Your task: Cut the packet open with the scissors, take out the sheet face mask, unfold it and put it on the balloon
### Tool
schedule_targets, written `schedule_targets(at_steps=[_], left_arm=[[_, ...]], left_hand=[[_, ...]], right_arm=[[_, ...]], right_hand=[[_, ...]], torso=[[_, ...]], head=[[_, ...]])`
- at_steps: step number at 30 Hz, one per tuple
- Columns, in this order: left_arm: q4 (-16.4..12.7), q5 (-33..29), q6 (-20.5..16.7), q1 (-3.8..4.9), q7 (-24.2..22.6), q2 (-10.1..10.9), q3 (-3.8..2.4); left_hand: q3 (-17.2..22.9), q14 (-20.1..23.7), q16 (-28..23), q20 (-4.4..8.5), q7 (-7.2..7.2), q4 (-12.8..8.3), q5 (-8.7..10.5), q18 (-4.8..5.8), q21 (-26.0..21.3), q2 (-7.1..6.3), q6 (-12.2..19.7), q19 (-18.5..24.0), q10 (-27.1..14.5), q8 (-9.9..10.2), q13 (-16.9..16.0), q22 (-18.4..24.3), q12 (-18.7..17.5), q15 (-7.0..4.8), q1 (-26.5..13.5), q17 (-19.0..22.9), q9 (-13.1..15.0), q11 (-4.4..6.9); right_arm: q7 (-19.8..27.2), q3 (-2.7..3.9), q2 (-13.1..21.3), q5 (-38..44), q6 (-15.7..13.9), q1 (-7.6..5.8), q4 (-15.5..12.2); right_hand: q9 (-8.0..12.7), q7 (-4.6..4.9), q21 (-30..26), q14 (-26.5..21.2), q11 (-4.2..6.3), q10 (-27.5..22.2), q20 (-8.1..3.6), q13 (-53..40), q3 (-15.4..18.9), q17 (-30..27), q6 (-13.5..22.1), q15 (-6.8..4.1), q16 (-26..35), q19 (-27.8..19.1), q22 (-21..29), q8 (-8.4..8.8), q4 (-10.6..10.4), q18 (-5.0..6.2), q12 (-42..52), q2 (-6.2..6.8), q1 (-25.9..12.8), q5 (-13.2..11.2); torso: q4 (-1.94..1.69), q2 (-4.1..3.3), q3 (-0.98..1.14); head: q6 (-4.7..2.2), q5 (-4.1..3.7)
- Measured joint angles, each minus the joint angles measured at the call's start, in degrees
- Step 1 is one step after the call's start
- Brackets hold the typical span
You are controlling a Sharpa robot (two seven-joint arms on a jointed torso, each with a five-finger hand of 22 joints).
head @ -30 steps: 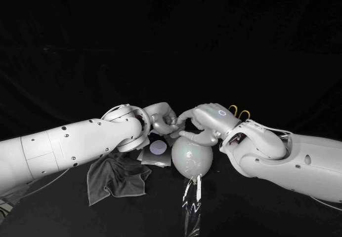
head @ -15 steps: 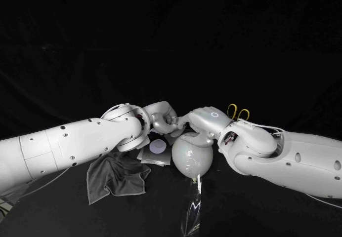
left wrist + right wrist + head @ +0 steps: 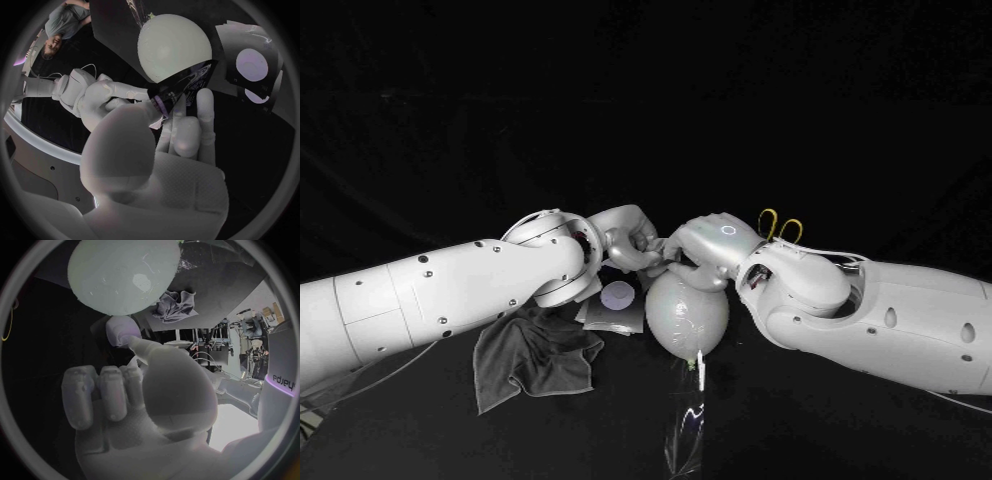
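Note:
My left hand (image 3: pixel 629 240) (image 3: pixel 181 135) pinches the dark face mask packet (image 3: pixel 185 84) and holds it up just above the pale balloon (image 3: pixel 687 316) (image 3: pixel 172 44) (image 3: pixel 122 271). My right hand (image 3: pixel 710 246) (image 3: pixel 134 390) meets it from the other side. Its fingers (image 3: pixel 115 96) close on the packet's near end, the others curled in. The scissors' yellow handles (image 3: pixel 780 226) show behind the right wrist. Whatever is inside the packet is hidden.
A small stack of packets with pale round marks (image 3: pixel 616 300) (image 3: pixel 253 65) lies on the table left of the balloon. A crumpled grey cloth (image 3: pixel 531 355) (image 3: pixel 175 305) sits under my left forearm. A strip of clear film (image 3: pixel 687 425) trails from the balloon toward the front edge.
My right arm has come down a little, bringing its hand closer to the balloon. The left hand and the balloon have stayed put.

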State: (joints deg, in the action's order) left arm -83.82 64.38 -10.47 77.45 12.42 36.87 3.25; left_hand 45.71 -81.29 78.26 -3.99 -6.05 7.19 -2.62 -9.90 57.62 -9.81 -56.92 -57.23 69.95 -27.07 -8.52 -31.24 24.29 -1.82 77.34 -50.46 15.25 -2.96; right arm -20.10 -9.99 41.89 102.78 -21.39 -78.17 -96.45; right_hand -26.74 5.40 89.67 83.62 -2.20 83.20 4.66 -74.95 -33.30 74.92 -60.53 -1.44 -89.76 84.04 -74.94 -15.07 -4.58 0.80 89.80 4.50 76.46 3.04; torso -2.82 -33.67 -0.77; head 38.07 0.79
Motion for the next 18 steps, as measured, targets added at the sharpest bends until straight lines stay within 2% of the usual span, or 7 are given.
schedule_targets(at_steps=[4, 7, 18], left_arm=[[0.01, -0.03, -0.01, 0.00, -0.03, 0.00, -0.01], [0.17, -0.05, -0.04, 0.02, -0.06, -0.01, -0.04], [1.11, 0.01, -0.10, 0.06, -0.14, -0.16, -0.07]], left_hand=[[0.00, 0.00, -0.01, 0.00, 0.00, 0.00, 0.00, 0.00, 0.00, 0.00, 0.00, 0.00, 0.01, -0.01, 0.02, 0.01, 0.00, 0.00, 0.00, 0.01, 0.00, 0.01], [0.00, 0.00, -0.01, 0.00, 0.00, 0.00, 0.00, 0.00, 0.00, 0.01, 0.01, 0.00, 0.02, -0.01, 0.03, 0.00, 0.00, 0.00, 0.01, 0.02, 0.00, 0.02], [-0.01, 0.00, -0.01, 0.00, 0.01, 0.00, 0.00, 0.03, -0.01, 0.02, 0.02, 0.00, 0.13, -0.05, 0.02, 0.01, 0.00, 0.01, 0.02, -0.08, 0.00, 0.13]], right_arm=[[-0.02, -0.02, 0.17, 0.71, -0.11, 0.00, -0.26], [0.12, -0.06, 0.61, 1.06, -0.17, 0.04, -0.91], [1.83, -0.09, 3.43, 1.22, 0.97, 0.09, -4.39]], right_hand=[[-0.31, -0.52, -0.03, -0.12, 0.39, 0.25, -0.28, 0.00, 0.00, 0.04, -0.64, -0.12, 0.01, -0.14, -0.01, -0.62, 0.00, 0.00, 0.01, -0.30, -0.17, -0.09], [-0.32, -0.57, -0.03, -0.21, 0.68, 0.16, -0.48, 0.01, -0.16, 0.04, -0.98, -0.22, 0.13, -0.10, 0.00, -0.88, 0.16, 0.00, 0.01, -0.45, -0.33, -0.26], [-0.32, -0.58, -0.05, -0.21, 0.69, 0.15, -0.66, 0.05, -0.16, 0.03, -1.02, -0.22, -0.05, 0.05, 0.03, -0.92, 0.17, -0.01, -0.01, -0.68, -0.57, -0.41]], torso=[[0.00, 0.00, 0.00], [-0.01, 0.00, 0.00], [0.04, 0.05, 0.00]], head=[[0.05, -0.07], [0.07, -0.10], [0.09, 0.15]])
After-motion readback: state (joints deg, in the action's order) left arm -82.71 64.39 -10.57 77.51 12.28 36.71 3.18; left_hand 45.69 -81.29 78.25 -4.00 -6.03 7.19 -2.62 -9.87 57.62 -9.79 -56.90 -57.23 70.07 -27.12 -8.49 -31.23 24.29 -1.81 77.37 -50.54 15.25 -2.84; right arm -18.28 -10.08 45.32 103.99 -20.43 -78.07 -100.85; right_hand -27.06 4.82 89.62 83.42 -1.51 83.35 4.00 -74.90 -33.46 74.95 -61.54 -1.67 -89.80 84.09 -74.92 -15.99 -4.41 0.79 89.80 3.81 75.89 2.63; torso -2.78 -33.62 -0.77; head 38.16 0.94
